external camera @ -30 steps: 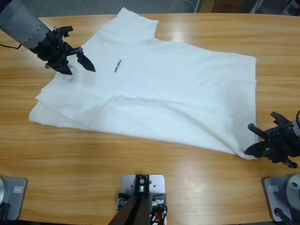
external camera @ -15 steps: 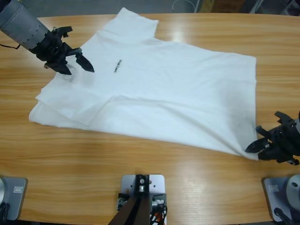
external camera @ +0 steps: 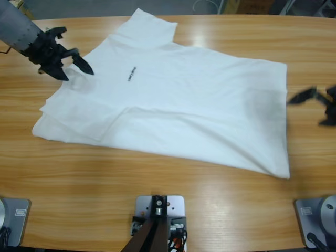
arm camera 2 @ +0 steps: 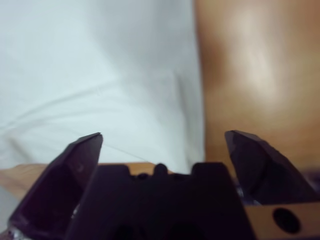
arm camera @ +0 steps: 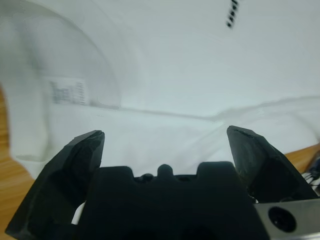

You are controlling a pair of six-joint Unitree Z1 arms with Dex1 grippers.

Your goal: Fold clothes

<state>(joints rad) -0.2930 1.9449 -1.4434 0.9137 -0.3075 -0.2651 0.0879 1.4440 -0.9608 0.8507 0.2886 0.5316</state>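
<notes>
A white T-shirt [external camera: 173, 100] lies spread flat on the long wooden table [external camera: 157, 199], slightly askew, its neck towards the left and its hem at the right. One short sleeve [external camera: 149, 26] reaches towards the far edge of the table, and the other [external camera: 68, 123] lies folded in at the near left. A small dark printed mark [external camera: 131, 74] sits on the chest.

The left gripper [external camera: 73, 65] comes in from the far left corner on its silver-grey arm [external camera: 16, 29]. Its jaws are spread wide and hold nothing, poised at the collar [external camera: 79, 81] on the shirt's left edge. In the left wrist view the round neckline [arm camera: 95, 55] and a faint label [arm camera: 66, 91] inside it lie ahead of the gripper [arm camera: 165, 137], with the printed mark [arm camera: 232, 12] at the upper right.

The right gripper [external camera: 319, 107] is at the right edge of the table, just beside the hem and clear of the cloth. Its jaws are also apart and empty. In the right wrist view the gripper [arm camera 2: 162, 137] looks across the shirt's edge [arm camera 2: 197, 90], with white cloth [arm camera 2: 95, 65] on one side and bare wood [arm camera 2: 255, 75] on the other
</notes>
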